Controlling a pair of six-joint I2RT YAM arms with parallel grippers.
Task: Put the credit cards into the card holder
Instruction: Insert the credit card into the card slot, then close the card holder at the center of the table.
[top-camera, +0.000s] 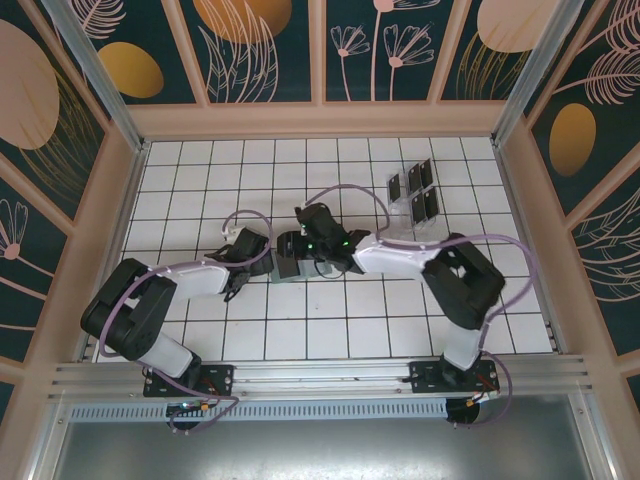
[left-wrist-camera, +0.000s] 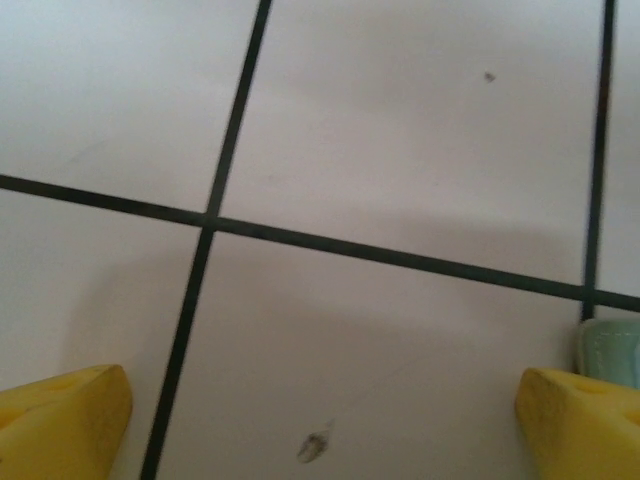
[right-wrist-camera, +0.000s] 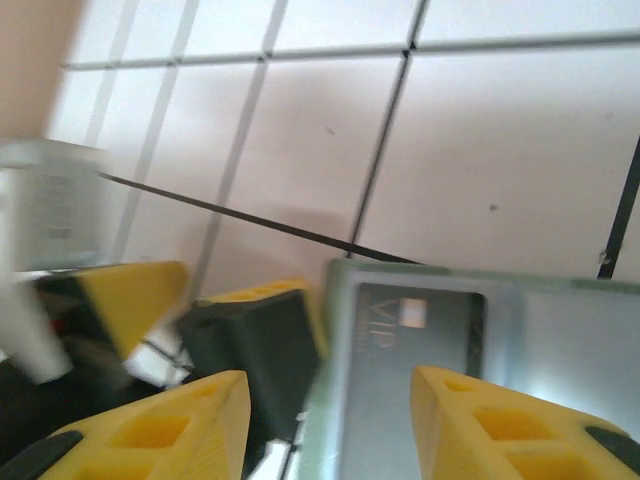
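One card (right-wrist-camera: 405, 375) lies in the card holder (right-wrist-camera: 570, 340), other cards (top-camera: 431, 203) in the rack (top-camera: 408, 210) beyond.

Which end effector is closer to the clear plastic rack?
Right. The right end effector sits left of the clear plastic rack; the left end effector lies farther left.

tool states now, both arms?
Left tool: open, holding nothing.
Right tool: part open over the card holder, nothing gripped.

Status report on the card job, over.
Left gripper open beside card holder. Right gripper open over it, one card on it. Other cards in clear rack. Nothing blocking.
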